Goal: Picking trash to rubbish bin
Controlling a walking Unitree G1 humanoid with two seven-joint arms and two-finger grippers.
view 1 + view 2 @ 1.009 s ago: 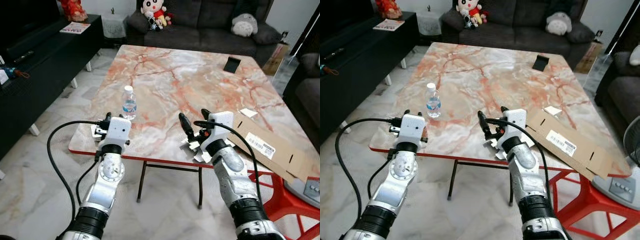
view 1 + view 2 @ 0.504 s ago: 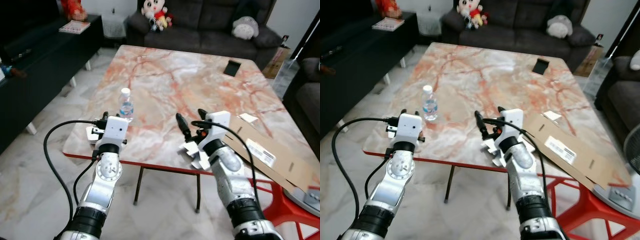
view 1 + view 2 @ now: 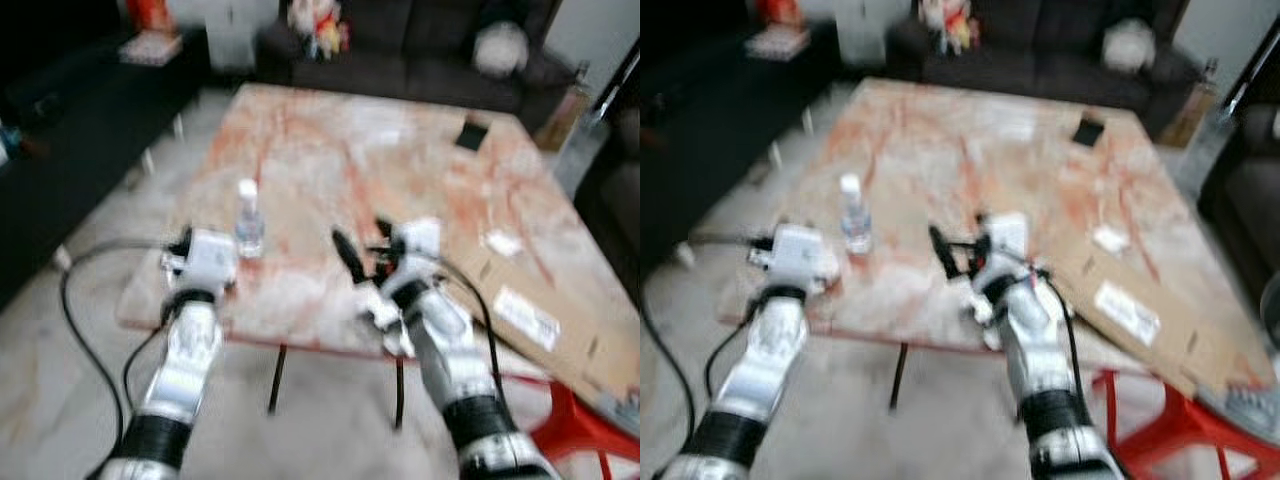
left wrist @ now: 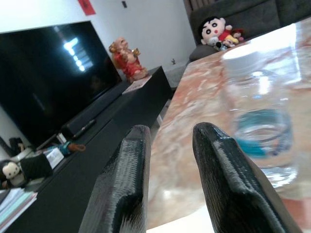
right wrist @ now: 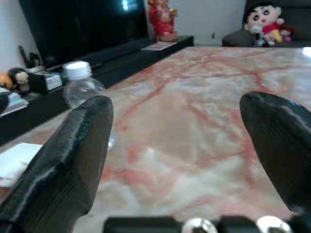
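Near edge of the marble-patterned table [image 3: 330, 150], living room, robot standing close against it; head views blurred, so finer detail is uncertain

- Water bottle [image 3: 248, 220]: clear plastic, white cap, blue label, upright on the table near its front left part. Likely the item of trash in hand, since it stands ahead and to the right of the left gripper and within short reach.
- Left gripper [image 4: 170, 145]: raised above the table, just short of the bottle; fingers narrowly parted with a small gap, holding nothing. The wrist view looks along them with the bottle off to the right, so not yet lined up for a grasp; the gap looks too slim for the bottle's body as it stands.
- White paper [image 3: 172, 262]: flat at the table edge beside the left gripper; possibly further trash.
- Right gripper [image 3: 358, 243]: raised over the front middle of the table, fingers spread wide, empty; seemingly kept ready rather than committed to anything.
- Crumpled white scraps [image 3: 385, 310]: at the table edge beneath the right wrist.
- Flattened cardboard [image 3: 545, 320]: overhanging the right side of the table, label uppermost.
- Small dark object [image 3: 468, 132]: far right of the table, unidentifiable.
- Sofa [image 3: 400, 50]: behind the table, soft toys upon it
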